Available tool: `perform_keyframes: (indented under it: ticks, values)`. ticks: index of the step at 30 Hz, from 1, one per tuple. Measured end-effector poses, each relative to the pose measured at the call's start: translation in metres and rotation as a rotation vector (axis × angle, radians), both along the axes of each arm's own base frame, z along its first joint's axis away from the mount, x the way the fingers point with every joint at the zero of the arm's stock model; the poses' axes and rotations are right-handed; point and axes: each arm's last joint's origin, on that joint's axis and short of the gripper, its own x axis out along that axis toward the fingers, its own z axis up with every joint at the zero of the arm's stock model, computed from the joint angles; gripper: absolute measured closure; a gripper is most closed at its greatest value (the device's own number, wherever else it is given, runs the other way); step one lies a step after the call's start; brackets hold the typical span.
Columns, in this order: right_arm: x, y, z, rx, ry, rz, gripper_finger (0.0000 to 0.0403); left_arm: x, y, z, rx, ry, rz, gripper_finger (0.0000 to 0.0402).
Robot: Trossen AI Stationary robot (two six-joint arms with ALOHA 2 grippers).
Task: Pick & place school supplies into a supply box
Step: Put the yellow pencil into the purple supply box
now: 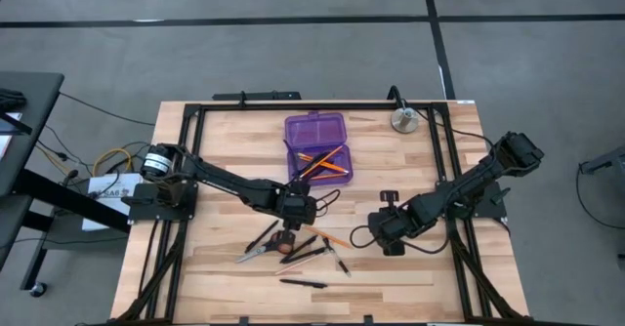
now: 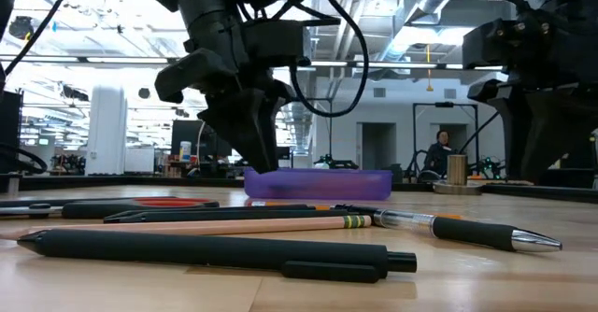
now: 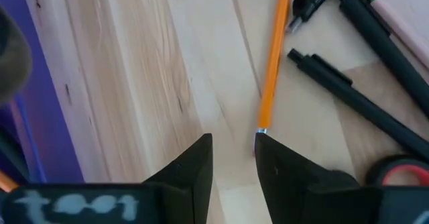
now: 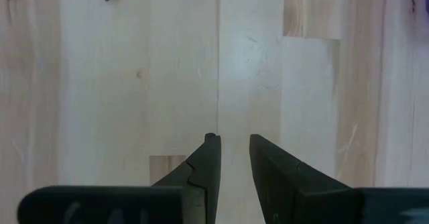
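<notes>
The purple supply box (image 1: pixel 314 145) lies open at the table's far middle, with orange pencils (image 1: pixel 324 160) in its near half. On the table nearer me lie red-handled scissors (image 1: pixel 262 248), black pens (image 1: pixel 305 249) and an orange pencil (image 3: pixel 273 63). A further pen (image 1: pixel 303 283) lies by the near edge. My left gripper (image 3: pixel 234 147) hangs open over the wood just short of the box, pointing steeply down, with the gap between its fingers bare. My right gripper (image 4: pixel 233 140) is open above bare wood to the right of the pile. My left gripper has one fingertip (image 3: pixel 268 158) right beside the orange pencil's eraser end (image 3: pixel 261 134), and the pencil lies flat on the table, running away from the finger. Whether the two touch, I cannot tell.
A round silver disc (image 1: pixel 404 120) stands at the far right of the table. Black frame rails (image 1: pixel 176 170) run along the table's edges. In the low view a black pen (image 2: pixel 215 249) and a pencil (image 2: pixel 234 223) lie across the foreground.
</notes>
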Motion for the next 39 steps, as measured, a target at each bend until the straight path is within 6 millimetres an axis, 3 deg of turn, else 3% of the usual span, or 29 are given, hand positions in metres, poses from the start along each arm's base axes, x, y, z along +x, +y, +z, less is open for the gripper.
perform_keyframes:
  ticks: [6, 16, 23, 29, 39]
  values:
    - [0.0, 0.0, 0.0, -0.001, -0.002, 0.0, 0.0327, -0.002, 0.0, -0.004, 0.004, 0.017, 0.001, 0.0302]
    - [0.001, 0.0, 0.0, 0.001, -0.013, 0.004, 0.0327, 0.006, -0.002, -0.033, -0.019, 0.074, 0.014, 0.0302]
    - [0.001, 0.0, 0.0, 0.001, -0.013, 0.005, 0.0327, 0.006, -0.002, -0.034, -0.014, 0.074, 0.015, 0.0302]
    - [0.001, 0.0, 0.0, 0.001, -0.013, 0.006, 0.0327, 0.004, 0.0, -0.029, 0.015, 0.069, 0.029, 0.0302]
    - [0.001, 0.0, 0.0, 0.001, -0.013, 0.006, 0.0327, 0.001, 0.005, 0.0, 0.022, -0.026, 0.063, 0.0302]
